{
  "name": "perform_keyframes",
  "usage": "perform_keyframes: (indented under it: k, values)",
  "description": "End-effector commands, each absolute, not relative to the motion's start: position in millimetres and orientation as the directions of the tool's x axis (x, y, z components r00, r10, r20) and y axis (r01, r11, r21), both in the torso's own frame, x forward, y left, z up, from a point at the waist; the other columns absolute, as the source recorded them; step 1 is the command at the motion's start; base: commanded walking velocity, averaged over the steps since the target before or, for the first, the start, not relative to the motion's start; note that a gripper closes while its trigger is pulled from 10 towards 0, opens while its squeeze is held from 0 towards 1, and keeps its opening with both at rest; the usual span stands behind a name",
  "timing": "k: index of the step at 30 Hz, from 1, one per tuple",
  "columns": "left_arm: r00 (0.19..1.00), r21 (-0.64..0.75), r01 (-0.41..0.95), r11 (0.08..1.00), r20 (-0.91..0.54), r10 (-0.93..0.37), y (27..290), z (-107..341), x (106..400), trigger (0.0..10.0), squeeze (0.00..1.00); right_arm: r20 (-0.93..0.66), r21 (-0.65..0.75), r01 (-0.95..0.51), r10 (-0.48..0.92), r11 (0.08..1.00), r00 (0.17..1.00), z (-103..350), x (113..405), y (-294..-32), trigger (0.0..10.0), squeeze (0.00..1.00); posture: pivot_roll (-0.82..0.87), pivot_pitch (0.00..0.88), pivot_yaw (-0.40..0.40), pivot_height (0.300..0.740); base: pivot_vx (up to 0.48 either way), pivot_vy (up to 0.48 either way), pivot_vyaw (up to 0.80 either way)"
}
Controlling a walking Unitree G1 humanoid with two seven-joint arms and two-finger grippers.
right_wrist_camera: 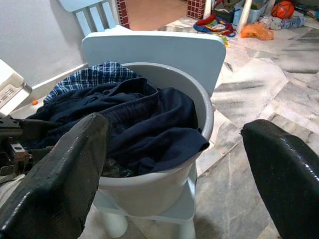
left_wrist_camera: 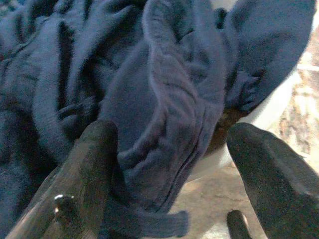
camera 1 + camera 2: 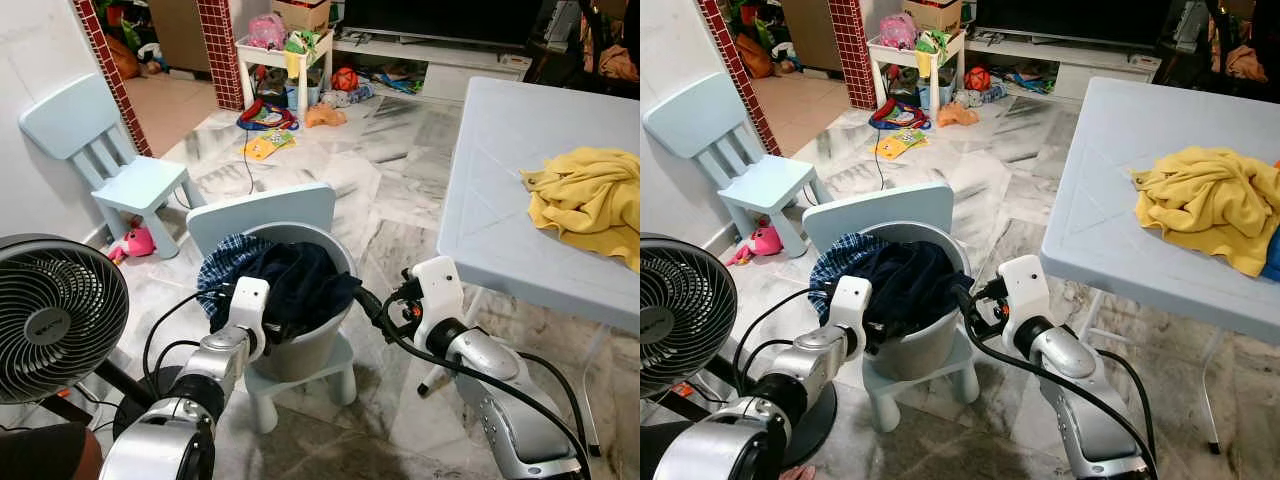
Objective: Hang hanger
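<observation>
Left wrist view puts my left gripper [image 2: 169,164] right at the navy cloth [image 2: 149,99] spilling over the bucket [image 3: 300,350] rim, fingers spread with a fold between them, not pinched. My right gripper [image 1: 174,164] hangs just beside the bucket's other side, jaws wide apart, nothing in them. I can make out no hanger anywhere, so judging by reach, the left arm is nearer the pile.
</observation>
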State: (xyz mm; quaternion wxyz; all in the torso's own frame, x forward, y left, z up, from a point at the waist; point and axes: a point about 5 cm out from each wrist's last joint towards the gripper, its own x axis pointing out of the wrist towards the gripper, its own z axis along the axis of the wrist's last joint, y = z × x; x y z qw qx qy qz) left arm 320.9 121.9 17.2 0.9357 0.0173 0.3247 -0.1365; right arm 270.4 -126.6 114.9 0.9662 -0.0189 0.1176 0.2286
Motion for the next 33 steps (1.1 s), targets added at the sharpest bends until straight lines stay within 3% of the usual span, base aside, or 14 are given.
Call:
perform_keyframes:
  k: [1,3,4,5,28,31,33]
  values:
    - [0.746,-0.052,0.296,0.954,-0.612,-0.265,119.4,19.2,322.7,10.0,0.00,-0.227,0.006,-0.443,0.432,0.897,0.873,119.4,270.3,-126.8,10.0,0.00,-0.19,0.068,0.030,0.740,0.000,0.000,0.00]
    - [0.743,-0.055,0.299,0.953,-0.613,-0.269,118.8,18.8,322.4,10.0,0.00,-0.227,0.006,-0.443,0.432,0.897,0.873,119.4,270.2,-126.8,10.0,0.00,-0.19,0.068,0.030,0.740,0.000,0.000,0.00]
    - [0.738,-0.051,0.308,0.950,-0.617,-0.272,118.6,17.7,321.6,8.2,0.00,-0.227,0.006,-0.442,0.432,0.897,0.873,119.5,270.1,-126.9,10.0,0.00,-0.19,0.069,0.030,0.740,0.000,0.000,0.00]
    - [0.733,-0.048,0.319,0.947,-0.620,-0.279,118.8,16.3,320.3,0.0,0.00,-0.228,0.005,-0.442,0.432,0.897,0.873,119.6,270.0,-127.0,10.0,0.00,-0.19,0.069,0.030,0.740,0.000,0.000,0.00]
    - [0.728,-0.038,0.355,0.934,-0.616,-0.301,120.4,14.9,318.9,0.0,0.00,-0.223,-0.001,-0.447,0.436,0.894,0.872,120.3,274.3,-125.5,10.0,0.00,-0.19,0.050,0.030,0.740,0.000,0.000,0.00]
    - [0.741,-0.012,0.360,0.933,-0.603,-0.294,121.3,17.1,320.9,0.0,0.00,-0.223,0.000,-0.447,0.435,0.895,0.872,120.0,274.1,-125.1,10.0,0.00,-0.19,0.049,0.031,0.740,0.000,0.000,0.00]
    - [0.762,0.077,0.375,0.924,-0.592,-0.261,124.2,20.4,324.1,0.0,0.00,-0.223,0.000,-0.446,0.435,0.895,0.873,119.7,273.9,-125.1,10.0,0.00,-0.19,0.048,0.032,0.740,0.000,0.000,0.00]
